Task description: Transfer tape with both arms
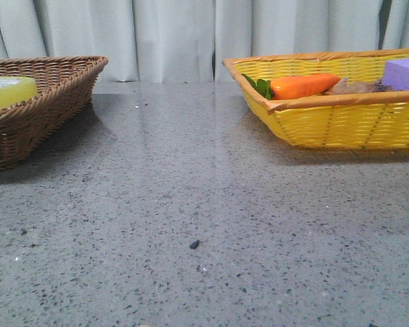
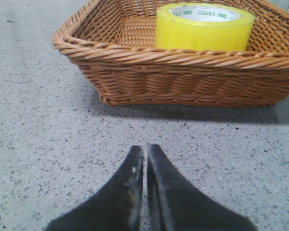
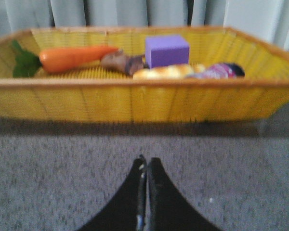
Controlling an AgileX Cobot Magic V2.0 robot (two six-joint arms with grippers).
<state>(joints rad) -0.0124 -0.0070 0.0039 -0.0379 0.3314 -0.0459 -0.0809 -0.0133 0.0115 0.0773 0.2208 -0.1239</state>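
Yellow tape [image 2: 203, 28] lies flat inside the brown wicker basket [image 2: 135, 65]. We see the left gripper [image 2: 145, 155] and right gripper [image 3: 145, 163] pinched closed, empty. We judge the roll stiff, slick-sided; grasp across its wall through the core.

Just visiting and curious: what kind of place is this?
Probably a robot test bench: a speckled grey table before a pale curtain, with tape in a brown basket and mixed props in a yellow basket.

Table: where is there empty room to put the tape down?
The table is bare between the brown basket and the yellow basket, apart from a dark crumb. The brown basket has room beside the tape. The yellow basket is crowded: carrot, purple block.
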